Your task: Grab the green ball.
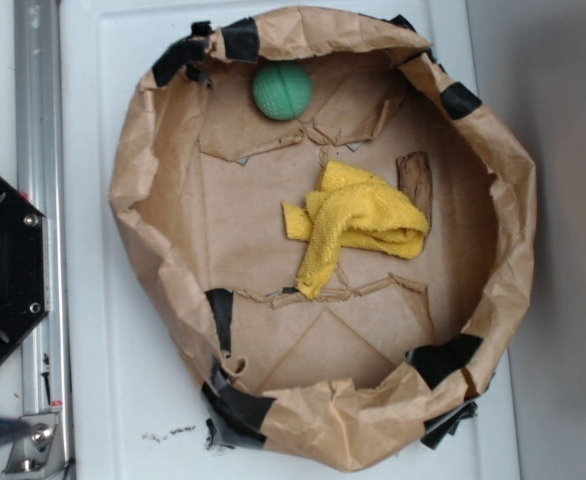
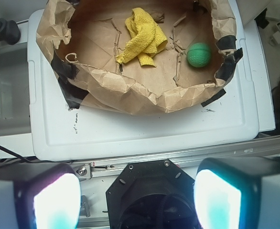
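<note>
The green ball (image 1: 282, 90) (image 2: 199, 54) is small, matte and grooved. It lies on the floor of a brown paper basin (image 1: 153, 180) (image 2: 145, 98), close to the basin's wall. In the exterior view it is at the top; the gripper does not show there. In the wrist view my gripper (image 2: 136, 198) hangs open, its two pale fingertips (image 2: 57, 202) wide apart, with nothing between them. It is high above the black robot base (image 2: 154, 191), well short of the basin and far from the ball.
A crumpled yellow terry cloth (image 1: 353, 222) (image 2: 142, 37) lies mid-basin beside a brown bark-like piece (image 1: 414, 180). The basin, patched with black tape, sits on a white tray (image 1: 93, 380) (image 2: 130, 133). A metal rail (image 1: 35, 150) and the base (image 1: 3, 270) flank it.
</note>
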You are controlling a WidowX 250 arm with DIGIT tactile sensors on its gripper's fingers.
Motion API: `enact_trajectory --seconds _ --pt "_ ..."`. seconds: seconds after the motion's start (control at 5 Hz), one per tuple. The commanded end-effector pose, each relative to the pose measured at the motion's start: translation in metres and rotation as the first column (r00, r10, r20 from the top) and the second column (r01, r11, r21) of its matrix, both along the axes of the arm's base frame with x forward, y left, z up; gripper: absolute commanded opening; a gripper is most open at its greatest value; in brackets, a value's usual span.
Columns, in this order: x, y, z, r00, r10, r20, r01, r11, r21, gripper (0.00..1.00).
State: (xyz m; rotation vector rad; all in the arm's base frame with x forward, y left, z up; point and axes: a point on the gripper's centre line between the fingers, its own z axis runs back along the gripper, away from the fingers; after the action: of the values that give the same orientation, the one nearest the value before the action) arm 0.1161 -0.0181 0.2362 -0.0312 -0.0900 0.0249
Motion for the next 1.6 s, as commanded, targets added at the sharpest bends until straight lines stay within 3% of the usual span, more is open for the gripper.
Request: enact_trajectory --seconds 0.0,0.2,0.4,0.6,1.0,1.2,1.4 --pt "0.000 0.000 0.000 1.000 0.000 0.000 0.000 1.000 0.000 1.00" --pt "0.050 0.020 -0.021 0.966 -0.247 0.074 0.223 0.946 0.237 1.00" --pt "0.087 0.026 -0.044 0.942 -0.333 0.047 0.319 0.930 0.183 1.00" --pt "0.114 0.036 -0.072 0.884 -0.468 -0.012 0.456 0.855 0.248 1.00" --pt "0.142 0.046 -0.127 0.842 -0.527 -0.111 0.538 0.832 0.132 1.00" --pt "0.144 0.038 -0.153 0.814 -0.574 -0.089 0.581 0.808 0.101 1.00" --pt "0.142 0.041 -0.161 0.799 -0.594 -0.087 0.601 0.789 0.131 1.00"
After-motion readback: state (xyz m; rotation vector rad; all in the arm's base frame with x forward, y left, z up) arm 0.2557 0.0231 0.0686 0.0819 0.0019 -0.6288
